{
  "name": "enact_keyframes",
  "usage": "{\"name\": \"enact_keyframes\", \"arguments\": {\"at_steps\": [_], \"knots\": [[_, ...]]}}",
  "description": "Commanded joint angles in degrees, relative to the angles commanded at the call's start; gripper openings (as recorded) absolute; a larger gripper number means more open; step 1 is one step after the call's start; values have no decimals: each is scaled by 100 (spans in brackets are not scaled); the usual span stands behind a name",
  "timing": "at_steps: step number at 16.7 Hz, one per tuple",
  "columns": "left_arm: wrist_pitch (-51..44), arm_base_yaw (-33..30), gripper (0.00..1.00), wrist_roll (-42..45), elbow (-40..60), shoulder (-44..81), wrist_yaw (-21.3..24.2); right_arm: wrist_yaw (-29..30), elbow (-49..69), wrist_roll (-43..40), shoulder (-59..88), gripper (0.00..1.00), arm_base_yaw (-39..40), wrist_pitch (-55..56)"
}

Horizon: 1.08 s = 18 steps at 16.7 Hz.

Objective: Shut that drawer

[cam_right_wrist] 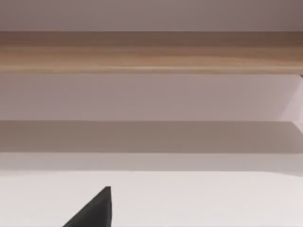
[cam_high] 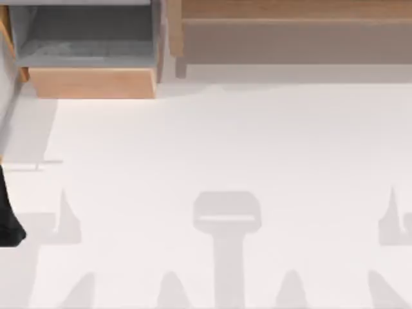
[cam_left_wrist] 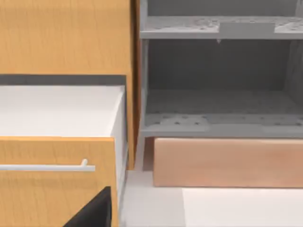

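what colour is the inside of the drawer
White walls and floor, behind a light tan wooden front panel. The drawer shows this best in the left wrist view, at the left.

The drawer stands open — top left; table below.

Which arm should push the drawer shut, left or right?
Left, probably. The drawer stands pulled out at the table's far left, and the left arm shows at that same left edge. The left wrist view faces the drawer's front panel; the right wrist view faces the shelf unit.
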Motion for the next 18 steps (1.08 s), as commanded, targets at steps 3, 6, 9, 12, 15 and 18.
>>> {"name": "enact_keyframes", "arguments": {"at_steps": [3,6,9,12,15,18], "knots": [[50,-77,100,6,58,78,-77,0,0,0,0,100,0,0],[370,-630,100,28,433,656,-632,0,0,0,0,100,0,0],[863,-1526,100,46,1011,1732,-1518,0,0,0,0,100,0,0],[1409,-2508,100,65,1649,3025,-2486,0,0,0,0,100,0,0],[1904,-3377,100,81,2227,4158,-3348,0,0,0,0,100,0,0],[2257,-3982,100,93,2639,4876,-3948,0,0,0,0,100,0,0]]}}
